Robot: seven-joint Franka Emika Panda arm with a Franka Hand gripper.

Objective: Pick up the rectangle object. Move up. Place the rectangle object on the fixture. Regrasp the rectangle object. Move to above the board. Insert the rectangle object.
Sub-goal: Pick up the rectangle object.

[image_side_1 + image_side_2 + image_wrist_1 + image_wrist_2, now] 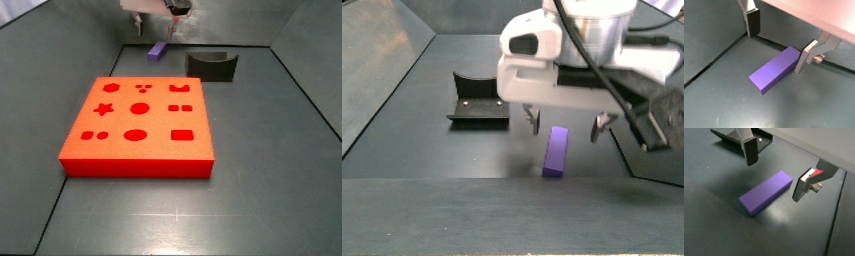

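The rectangle object (775,69) (765,193) is a purple block lying flat on the dark floor, seen in both wrist views. In both side views it (158,51) (557,150) lies below my gripper (563,123). My gripper (777,42) (774,174) stands open above the block's far end, one finger (753,22) away from the block and the other finger (804,59) close beside its end. Nothing is held. The fixture (213,65) (477,102) (743,139) stands close by. The red board (140,124) lies nearer the front in a side view.
Grey walls (80,30) enclose the floor, and a floor seam (711,62) runs near the block. A dark grey wall (817,15) rises just behind the gripper in a wrist view.
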